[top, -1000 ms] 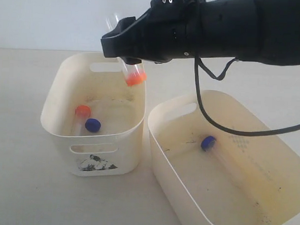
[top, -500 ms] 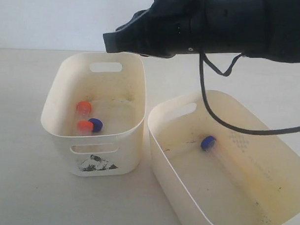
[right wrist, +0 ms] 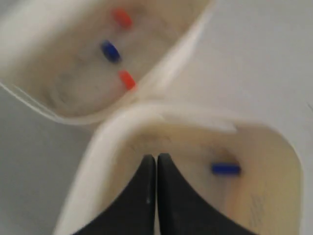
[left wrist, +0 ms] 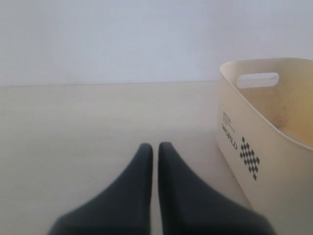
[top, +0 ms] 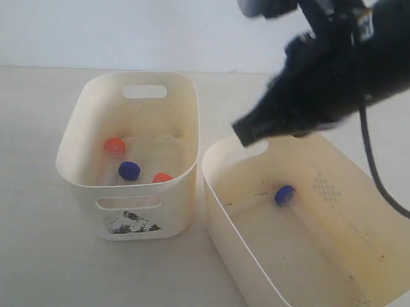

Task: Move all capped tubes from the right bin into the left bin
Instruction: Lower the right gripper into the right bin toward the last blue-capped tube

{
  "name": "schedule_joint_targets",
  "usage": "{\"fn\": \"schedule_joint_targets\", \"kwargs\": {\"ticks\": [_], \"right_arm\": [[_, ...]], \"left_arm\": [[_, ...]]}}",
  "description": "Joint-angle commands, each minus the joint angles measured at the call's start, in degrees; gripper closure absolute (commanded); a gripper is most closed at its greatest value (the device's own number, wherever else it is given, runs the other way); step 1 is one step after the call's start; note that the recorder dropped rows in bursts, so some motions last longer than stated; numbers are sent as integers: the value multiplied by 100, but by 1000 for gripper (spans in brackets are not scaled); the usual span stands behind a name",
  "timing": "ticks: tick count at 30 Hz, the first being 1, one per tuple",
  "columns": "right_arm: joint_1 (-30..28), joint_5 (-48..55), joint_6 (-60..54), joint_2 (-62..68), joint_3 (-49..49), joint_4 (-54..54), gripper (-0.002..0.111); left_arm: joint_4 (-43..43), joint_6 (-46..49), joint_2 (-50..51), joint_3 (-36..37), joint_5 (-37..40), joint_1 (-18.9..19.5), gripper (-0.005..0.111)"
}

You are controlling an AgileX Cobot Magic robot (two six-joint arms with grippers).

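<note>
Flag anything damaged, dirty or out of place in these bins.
The sticker on the front of the left bin is torn and scuffed. Dark specks dot the floor of the right bin. One blue-capped tube lies there, not yet moved.

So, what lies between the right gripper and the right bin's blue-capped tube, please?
The right wrist view shows bare right bin floor between the right gripper and the blue-capped tube.

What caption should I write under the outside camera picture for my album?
Shut, empty right end effector above the right bin with one blue-capped tube; three capped tubes in left bin.
</note>
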Motion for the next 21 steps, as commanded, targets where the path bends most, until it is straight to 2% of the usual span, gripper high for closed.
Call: {"fn": "schedule_joint_targets", "kwargs": {"ticks": [1,8,16,18,21], "right_arm": [[-2,1712,1252,-46,-6,-1394,109],[-2,2934,1849,-46,-6,-1186,109],[7,2934,2064,-12,-6,-1360,109],[232,2934,2299,166,-6,-1782,109],[1110,2934,2760,602,-6,-2484,109]], "left_arm": [[10,-48,-19,-16,-29,6,102],[10,-48,-19,-16,-29,6,102],[10,-48,-19,-16,-29,6,102],[10,-48,-19,-16,-29,6,102],[10,-48,-19,-16,-29,6,102]]}}
